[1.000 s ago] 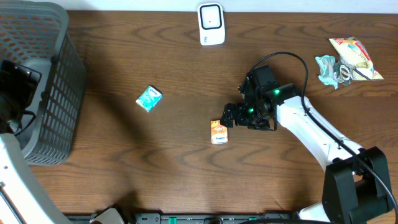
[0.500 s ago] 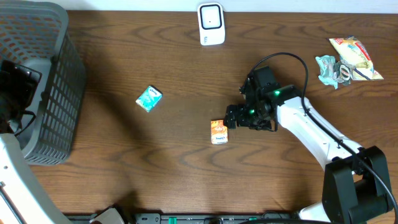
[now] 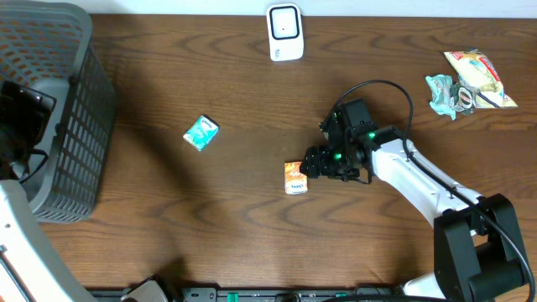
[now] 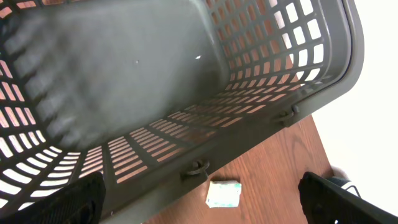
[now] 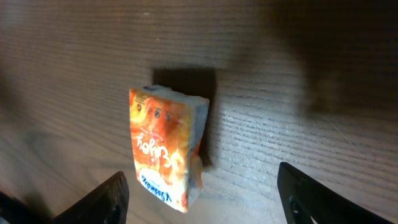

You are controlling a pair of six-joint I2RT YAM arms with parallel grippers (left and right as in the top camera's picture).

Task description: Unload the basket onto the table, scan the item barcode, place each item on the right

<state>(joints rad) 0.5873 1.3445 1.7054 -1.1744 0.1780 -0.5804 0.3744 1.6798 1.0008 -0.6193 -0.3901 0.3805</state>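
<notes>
Nearest the front edge of the brown wooden table [image 3: 210, 226], the white right arm [image 3: 419, 180] is seen reaching in from the lower right corner. Its right gripper [image 3: 310, 164] is held low over the wood, with the jaws spread apart and nothing clamped between them. In the right wrist view the two black fingers [image 5: 99, 202] are seen at the lower corners, and the orange packet [image 5: 166, 146] is seen lying flat on the table between and just ahead of them, untouched by either. From overhead the packet is found near the table's middle, just left of the gripper.

Farther back and to the left, a small teal packet [image 3: 201, 132] is seen lying alone. At the left edge a grey mesh basket [image 3: 75, 117] is placed, and the left gripper [image 4: 202, 199] is held over it, its jaws wide apart and empty.

At the far right, a yellow snack bag [image 3: 478, 77] and a crumpled wrapper [image 3: 440, 94] are seen together. At the far edge, a white scanner [image 3: 284, 33] is stood.
</notes>
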